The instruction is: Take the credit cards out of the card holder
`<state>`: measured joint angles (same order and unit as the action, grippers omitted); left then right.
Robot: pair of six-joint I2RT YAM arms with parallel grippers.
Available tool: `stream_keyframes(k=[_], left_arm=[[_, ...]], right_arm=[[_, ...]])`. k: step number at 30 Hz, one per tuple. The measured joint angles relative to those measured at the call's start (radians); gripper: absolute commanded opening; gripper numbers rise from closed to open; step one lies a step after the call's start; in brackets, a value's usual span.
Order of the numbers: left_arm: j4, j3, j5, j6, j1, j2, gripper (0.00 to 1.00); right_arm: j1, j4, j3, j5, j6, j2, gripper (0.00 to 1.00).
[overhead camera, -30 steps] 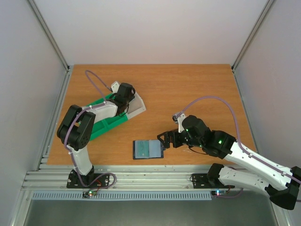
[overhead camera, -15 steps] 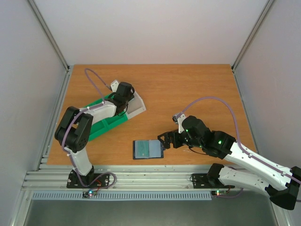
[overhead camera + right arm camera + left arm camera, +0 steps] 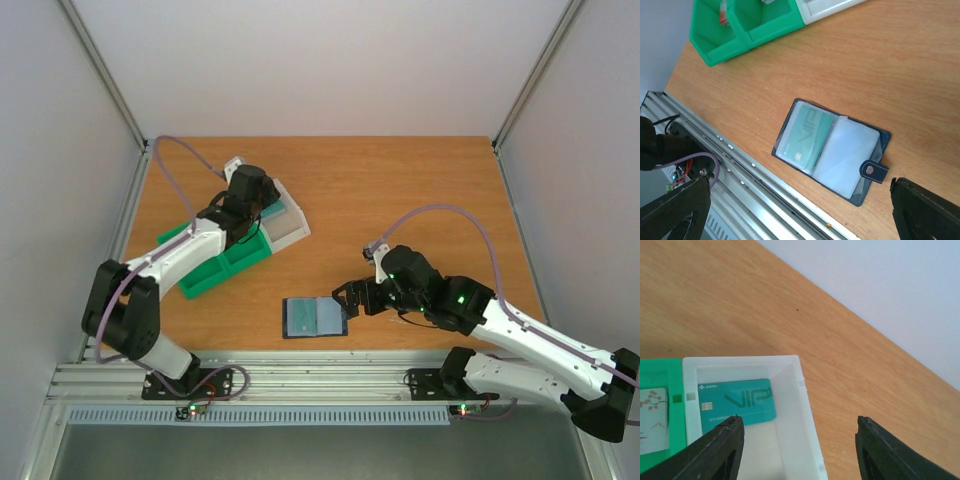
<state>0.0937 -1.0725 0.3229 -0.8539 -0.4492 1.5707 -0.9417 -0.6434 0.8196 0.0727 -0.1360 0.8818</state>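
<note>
The left pincer (image 3: 798,420) is hanging over the tray (image 3: 805,390), its jaws standing apart with nothing between them. A teal card (image 3: 736,401) is lying flat in the white compartment, just ahead of one finger (image 3: 720,450), whose tip is hiding the card's near edge. A pale card (image 3: 652,420) with a blossom print is lying in the green compartment next to it, further out beyond that same finger.

The right pincer (image 3: 800,180) is standing wide open and gripping nothing. The wallet (image 3: 860,150) is lying unfolded on the table (image 3: 940,75), just ahead of this pincer and between the lines of its two fingers, touching neither. Its tab (image 3: 872,170) is pointing back toward the pincer. A second teal card (image 3: 805,135) is sitting inside one clear sleeve. The other sleeve is showing pale, and whether it is holding a card cannot be told. From the left pincer the wallet is lying well apart.
</note>
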Motion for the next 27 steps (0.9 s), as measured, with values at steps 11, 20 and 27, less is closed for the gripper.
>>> stream_keyframes(k=[11, 20, 27], left_arm=[[0.323, 0.023, -0.243, 0.187, 0.0, -0.219, 0.78], [0.42, 0.243, -0.621, 0.227, 0.0, -0.389, 0.6], [0.38, 0.412, -0.769, 0.172, -0.015, -0.481, 0.51]], right_arm=[[0.0, 0.0, -0.01, 0.0, -0.113, 0.069, 0.98], [0.0, 0.092, -0.044, 0.054, -0.143, 0.191, 0.57], [0.0, 0.185, -0.063, 0.089, -0.179, 0.304, 0.31]])
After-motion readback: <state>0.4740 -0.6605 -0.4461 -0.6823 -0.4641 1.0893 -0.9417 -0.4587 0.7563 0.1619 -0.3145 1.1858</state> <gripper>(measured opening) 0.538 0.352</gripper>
